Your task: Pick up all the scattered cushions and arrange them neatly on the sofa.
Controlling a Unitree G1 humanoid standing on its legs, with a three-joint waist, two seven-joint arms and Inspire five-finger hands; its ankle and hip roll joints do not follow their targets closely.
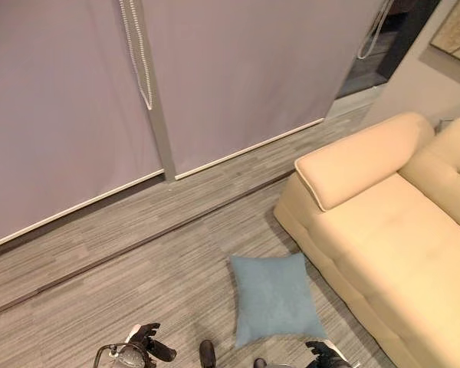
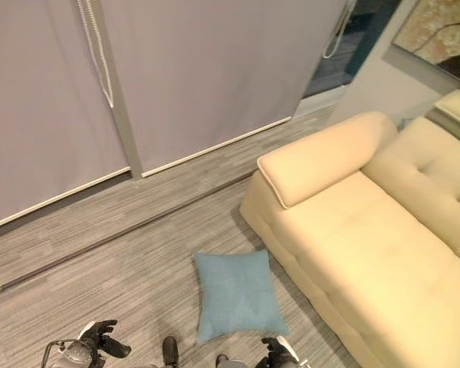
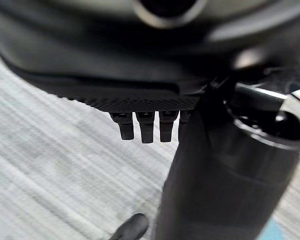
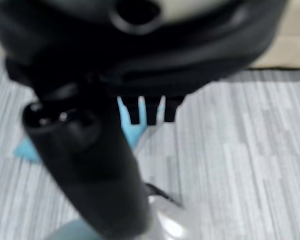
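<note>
Between the two hands and a little ahead of them, a blue cushion (image 1: 274,297) lies flat on the striped grey floor (image 1: 123,261), one edge close to the base of the cream sofa (image 1: 391,245). The left hand (image 1: 149,343) hangs low, off to the cushion's far side from the sofa, its fingers (image 3: 142,127) hanging down straight and relaxed, with nothing in them. The right hand (image 1: 326,354) sits just beside the cushion's near corner, on the sofa side; its fingers (image 4: 150,111) also point down loosely, gripping nothing, and the blue of the cushion shows past them. The sofa seat carries no loose cushion where I can see it, so by my reading the pickup is not yet begun.

The risks, as I see them: a soft, flat cushion may slide along the floor rather than lift if only one hand pushes under it. A one-sided pinch could let it droop and slip free, and the sofa's base could catch the right hand.
</note>
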